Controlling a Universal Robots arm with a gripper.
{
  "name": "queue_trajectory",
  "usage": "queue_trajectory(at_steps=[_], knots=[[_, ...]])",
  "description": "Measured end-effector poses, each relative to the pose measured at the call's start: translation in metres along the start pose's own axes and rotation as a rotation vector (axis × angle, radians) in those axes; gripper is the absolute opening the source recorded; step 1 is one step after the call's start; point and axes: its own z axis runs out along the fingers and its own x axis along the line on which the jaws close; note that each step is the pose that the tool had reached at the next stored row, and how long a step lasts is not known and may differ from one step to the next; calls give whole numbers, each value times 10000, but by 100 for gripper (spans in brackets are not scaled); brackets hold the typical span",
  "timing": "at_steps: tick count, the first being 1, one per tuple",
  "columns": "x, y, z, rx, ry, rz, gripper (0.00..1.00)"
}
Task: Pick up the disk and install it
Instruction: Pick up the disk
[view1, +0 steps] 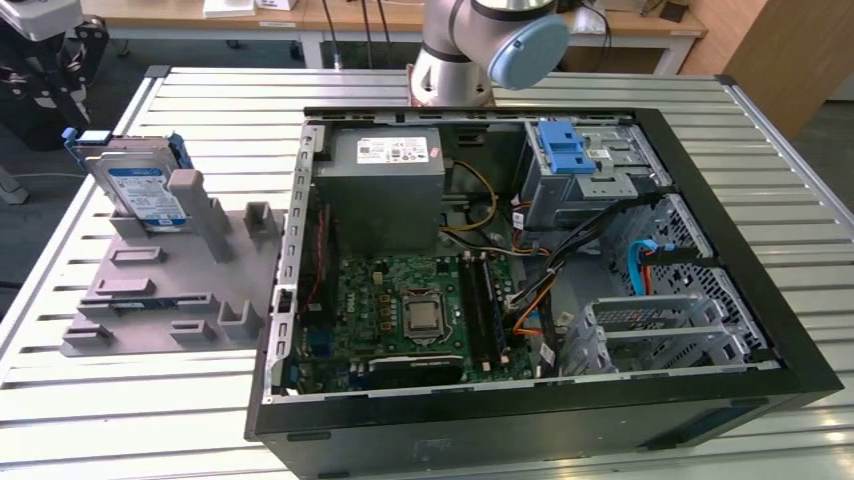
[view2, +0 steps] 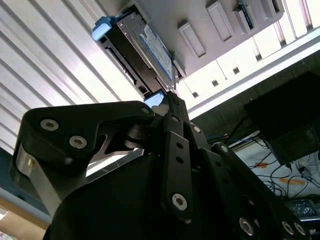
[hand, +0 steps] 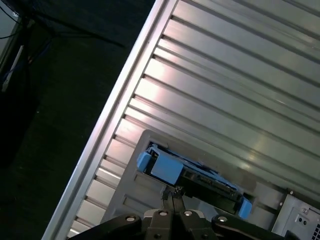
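Note:
The disk (view1: 139, 190), silver with a white-and-blue label and a blue bracket, stands on edge in a grey holder (view1: 167, 290) at the exterior view's left, outside the computer case. In both wrist views the disk (view2: 150, 50) (hand: 192, 172) lies just past my gripper's tips. My gripper (hand: 172, 191) (view2: 169, 97) is shut, its two fingers pressed together with nothing between them. It hovers over the disk's upper edge near one blue corner, and I cannot tell whether it touches.
An open black computer case (view1: 694, 200) lies on the slatted metal table (view1: 134, 410). Inside are a grey power-supply box (view1: 387, 190), a motherboard (view1: 414, 310) and a grey drive cage with a blue latch (view1: 577, 155). The table's edge and dark floor (hand: 50, 100) are close to the holder.

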Motion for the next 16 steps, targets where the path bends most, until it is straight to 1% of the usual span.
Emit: queue_trajectory(at_steps=[16], knots=[[2, 1, 1, -2, 41, -1013, 11]])
